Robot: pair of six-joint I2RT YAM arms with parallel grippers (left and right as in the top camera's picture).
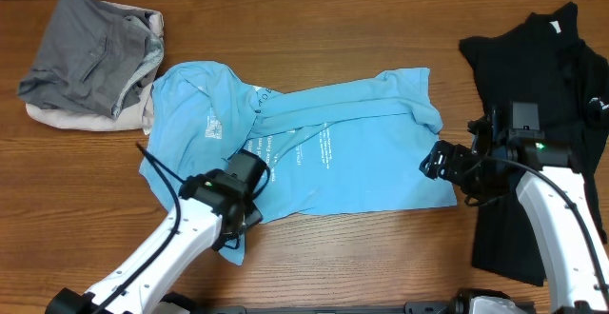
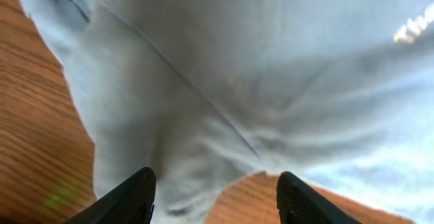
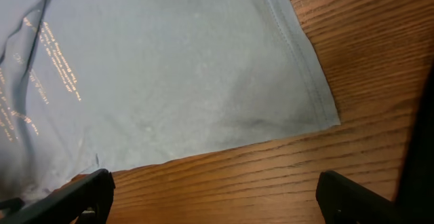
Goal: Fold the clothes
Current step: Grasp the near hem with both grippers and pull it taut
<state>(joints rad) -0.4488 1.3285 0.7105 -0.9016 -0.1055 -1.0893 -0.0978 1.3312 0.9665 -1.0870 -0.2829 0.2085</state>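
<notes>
At the bottom left of the overhead view, the left arm reaches up over the wooden table. The left gripper has its two black fingers wide apart. They hang low over the lower left edge of the light blue T-shirt. They are not pinching any cloth. In the left wrist view, a small bit of bare wood shows between the fingers, and the shirt fills most of the frame.

At the bottom right, the right arm comes up too. The right gripper also has its fingers spread apart and holds nothing. It sits over bare wood, just beside the lower right corner of the blue shirt. The stitched hem shows clearly in the right wrist view.

The blue shirt lies in the middle of the table. It is mostly spread out, with a long bumpy fold across its upper part and bunched cloth at its left end. Small white prints show on it.

On the right side lies a black shirt, partly under the right arm.

Far off in the upper left corner is a pile: a grey piece lies on top of a cream piece.
</notes>
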